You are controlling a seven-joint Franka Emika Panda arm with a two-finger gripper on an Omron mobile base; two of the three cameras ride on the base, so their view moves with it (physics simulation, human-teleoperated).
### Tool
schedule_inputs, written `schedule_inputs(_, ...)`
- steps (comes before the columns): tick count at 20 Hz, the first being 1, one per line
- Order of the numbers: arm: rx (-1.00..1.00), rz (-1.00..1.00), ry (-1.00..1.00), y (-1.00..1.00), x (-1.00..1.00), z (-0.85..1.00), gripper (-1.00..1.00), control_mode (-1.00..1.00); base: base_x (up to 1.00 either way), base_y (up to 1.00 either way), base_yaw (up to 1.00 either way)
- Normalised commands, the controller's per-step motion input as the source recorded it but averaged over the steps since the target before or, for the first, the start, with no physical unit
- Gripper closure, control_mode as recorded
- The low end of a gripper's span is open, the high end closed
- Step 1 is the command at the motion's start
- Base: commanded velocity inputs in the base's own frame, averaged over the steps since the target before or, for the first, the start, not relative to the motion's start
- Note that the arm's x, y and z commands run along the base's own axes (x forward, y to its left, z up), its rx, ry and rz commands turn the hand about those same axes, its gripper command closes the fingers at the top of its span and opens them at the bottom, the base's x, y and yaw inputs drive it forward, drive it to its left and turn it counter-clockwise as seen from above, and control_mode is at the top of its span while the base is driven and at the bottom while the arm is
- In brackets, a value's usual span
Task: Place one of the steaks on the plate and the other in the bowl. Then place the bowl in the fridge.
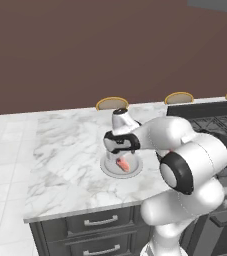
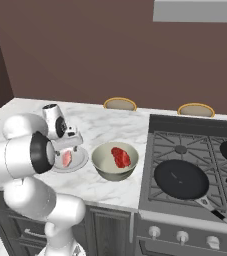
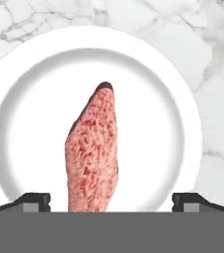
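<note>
Sitting on the marble worktop [image 2: 105, 125] just beside the stove [image 2: 195, 165], the bowl [image 2: 115, 161] is already carrying the bright red steak [image 2: 120, 156], so that half of the sorting is looking done. Touching the bowl's far side from the stove, or very nearly, the plate [image 2: 71, 160] is lying flat with the paler pink steak [image 3: 94, 148] on it; in the hand view this slab is appearing to stand on its edge or lean rather than lie flat, though I cannot tell for certain. Judging from this, both steaks are sitting where they belong, and what is left is carrying the bowl to the fridge.

Bending forward from the base, the white arm is folding its elbow high and reaching down over the plate, on the side of the bowl away from the stove. Hovering directly above the plate, the hand [image 3: 111, 200] is pointing straight down, its two fingertips [image 3: 33, 201] standing wide apart on either side of the pink steak and gripping nothing.
</note>
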Motion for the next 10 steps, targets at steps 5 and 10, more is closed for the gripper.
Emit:
schedule_inputs(5, 0.00, -0.15, 0.02, -0.17, -0.60, 1.00, -1.00, -1.00, 0.00, 0.00, 0.00)
schedule_inputs(10, 0.00, -0.12, 0.02, -0.32, -0.80, 0.99, -1.00, -1.00, 0.00, 0.00, 0.00)
